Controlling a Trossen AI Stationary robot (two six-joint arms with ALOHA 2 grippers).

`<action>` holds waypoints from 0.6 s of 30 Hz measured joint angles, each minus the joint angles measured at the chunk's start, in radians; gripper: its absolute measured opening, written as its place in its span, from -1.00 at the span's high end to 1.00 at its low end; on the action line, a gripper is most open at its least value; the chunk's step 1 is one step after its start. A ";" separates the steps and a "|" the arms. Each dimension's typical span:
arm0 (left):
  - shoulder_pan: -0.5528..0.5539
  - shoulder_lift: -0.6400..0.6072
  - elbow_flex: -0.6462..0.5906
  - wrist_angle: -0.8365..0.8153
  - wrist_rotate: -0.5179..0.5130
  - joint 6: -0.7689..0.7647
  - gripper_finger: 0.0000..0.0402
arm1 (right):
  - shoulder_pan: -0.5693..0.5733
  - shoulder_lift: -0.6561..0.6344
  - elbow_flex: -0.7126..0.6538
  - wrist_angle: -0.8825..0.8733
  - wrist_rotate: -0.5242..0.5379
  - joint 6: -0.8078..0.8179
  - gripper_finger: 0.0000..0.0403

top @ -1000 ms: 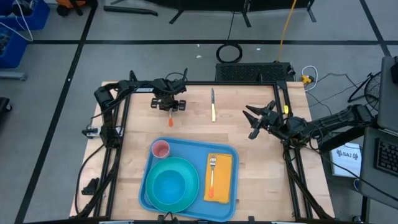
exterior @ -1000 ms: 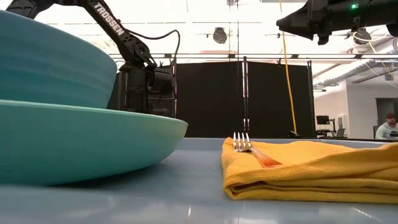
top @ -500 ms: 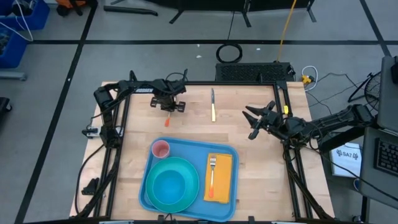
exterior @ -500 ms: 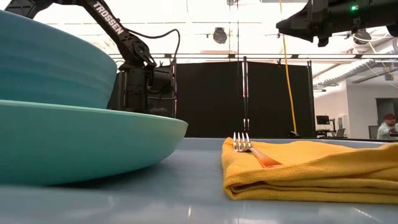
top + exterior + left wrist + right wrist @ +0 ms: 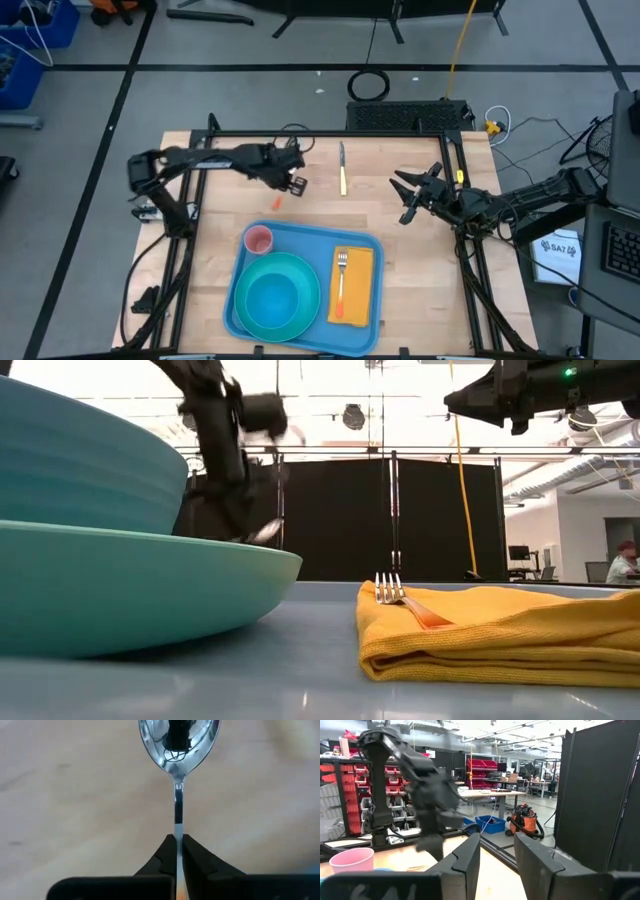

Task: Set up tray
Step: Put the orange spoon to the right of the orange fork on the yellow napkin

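Tray, light blue and rimmed, lies at the near middle of the wooden counter in the high view. It already carries a pink cup at its far left corner, a teal bowl on a teal plate, and an orange-yellow napkin with a fork on top. A knife lies on the counter well beyond the tray. The left tool hangs above the counter between the knife and the tray's far left corner, with an orange handle end showing just below it. The right tool waits off to the right of the tray, its fingers spread and empty.

From the low view, the plate and bowl fill the left, the napkin and fork sit on the right, and the left arm shows blurred behind them.

The left wrist view settles the grip: both fingers are pressed together on the thin neck of a spoon, whose bowl points away over bare wood.

The right wrist view shows its own fingers parted with nothing between them.

My reading is that the spoon has just been picked up and is being carried toward the tray. Whether it is fully clear of the counter is hard to tell. The next move calls for bringing it over the tray, probably beside the fork, lowering it flat and letting go. The knife is not yet on the tray.
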 joint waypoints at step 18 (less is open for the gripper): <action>-0.592 0.100 0.004 0.905 -0.009 -0.384 0.95 | 0.000 -0.025 0.001 0.061 0.004 -0.018 0.46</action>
